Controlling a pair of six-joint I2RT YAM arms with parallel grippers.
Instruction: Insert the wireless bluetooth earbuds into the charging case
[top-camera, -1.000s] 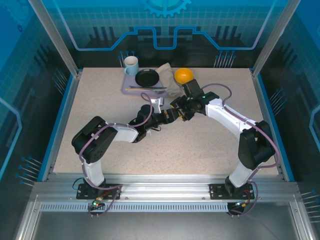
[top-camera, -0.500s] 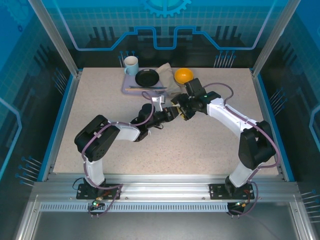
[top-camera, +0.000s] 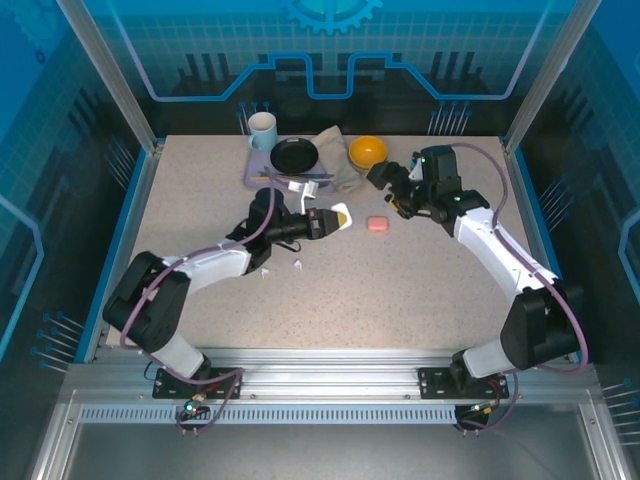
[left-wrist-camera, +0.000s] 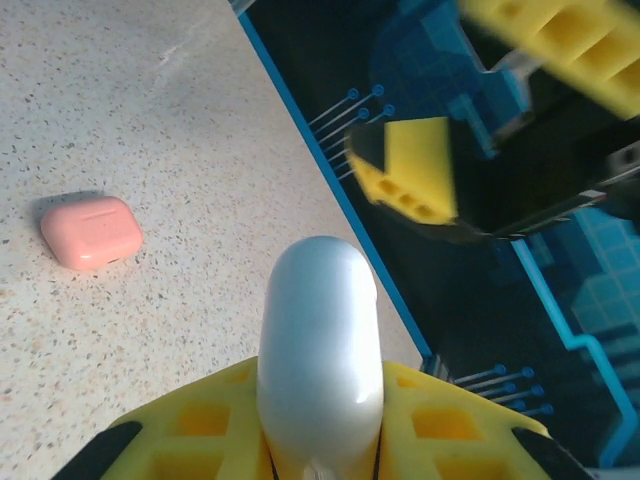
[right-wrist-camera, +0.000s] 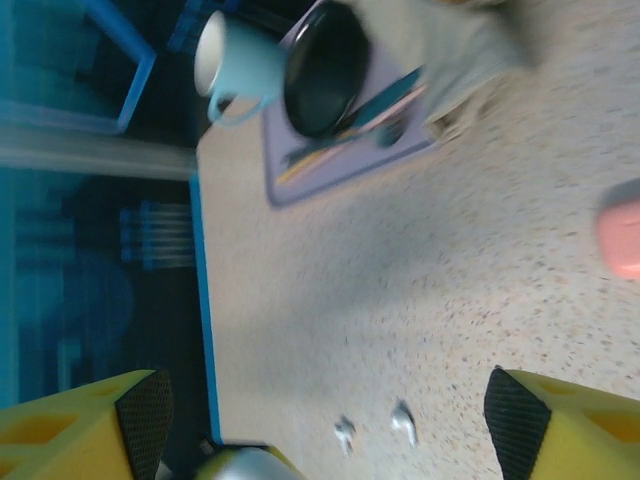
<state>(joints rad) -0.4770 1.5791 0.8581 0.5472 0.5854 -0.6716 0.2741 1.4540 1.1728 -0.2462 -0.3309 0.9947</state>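
Your left gripper (top-camera: 323, 220) is clamping its yellow fingers (left-wrist-camera: 210, 425) on either side of a white case (left-wrist-camera: 320, 345) – you are holding it well above the table (top-camera: 420, 290), rounded end pointing away from the wrist, and the pictures are not showing whether its lid is open. Just beyond it, to the right in the top view, a pink case (top-camera: 377, 224) is lying flat on the table, closed and apart from both grippers. Your right gripper (top-camera: 393, 190) is hovering past that pink case toward the back of the table, with its jaws spread wide – nothing is sitting between the fingers (right-wrist-camera: 570, 425) in the right wrist view. Two white earbuds (top-camera: 300, 264) are lying loose on the table on the near side of your left forearm, close to each other and well apart from either case; in the right wrist view they are showing as two small pale shapes (right-wrist-camera: 403, 422). At the back edge a lavender tray (top-camera: 255, 177) is carrying a pale blue mug (top-camera: 262, 130) and a black plate (top-camera: 294, 155), with a crumpled cloth (top-camera: 335, 150) beside it and an orange bowl (top-camera: 367, 152) just beyond that.
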